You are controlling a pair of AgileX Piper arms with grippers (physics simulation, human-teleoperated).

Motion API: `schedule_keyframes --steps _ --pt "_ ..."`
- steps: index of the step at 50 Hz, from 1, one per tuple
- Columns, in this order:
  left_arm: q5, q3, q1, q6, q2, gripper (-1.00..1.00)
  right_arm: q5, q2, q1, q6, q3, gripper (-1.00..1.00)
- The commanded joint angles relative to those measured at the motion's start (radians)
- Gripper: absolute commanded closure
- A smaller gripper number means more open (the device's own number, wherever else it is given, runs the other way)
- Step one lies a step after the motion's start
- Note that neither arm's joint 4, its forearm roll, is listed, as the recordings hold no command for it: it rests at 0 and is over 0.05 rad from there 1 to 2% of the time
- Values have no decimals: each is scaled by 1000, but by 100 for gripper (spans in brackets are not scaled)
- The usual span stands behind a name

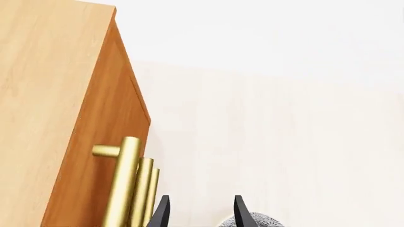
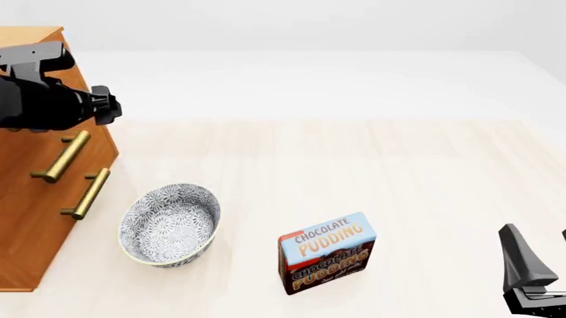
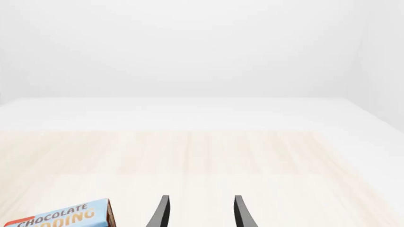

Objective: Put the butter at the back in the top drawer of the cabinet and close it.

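Fingers spread on left gripper (image 1: 200, 213) beside cabinet (image 2: 26, 218) handles, likely poised for top drawer; right gripper (image 3: 200, 213) likewise unclenched, parked; butter unseen

Pale wooden table (image 2: 372, 165) before plain white backdrop.

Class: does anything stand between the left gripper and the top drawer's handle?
Nothing visible does: the left gripper hangs open just beside the top drawer's handle; the bowl sits lower down, out of the way.

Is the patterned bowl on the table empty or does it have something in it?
Empty. The front view looks down into the bowl, upright beside the cabinet, and shows only its patterned inside.
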Motion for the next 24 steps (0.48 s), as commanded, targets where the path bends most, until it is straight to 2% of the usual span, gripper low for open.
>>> schedule_keyframes --steps 1,24 --pt "12 -6 28 2 -18 -100 0 0 0 0 0 -100" --pt "13 14 64 19 -65 -100 0 0 0 0 0 -100"
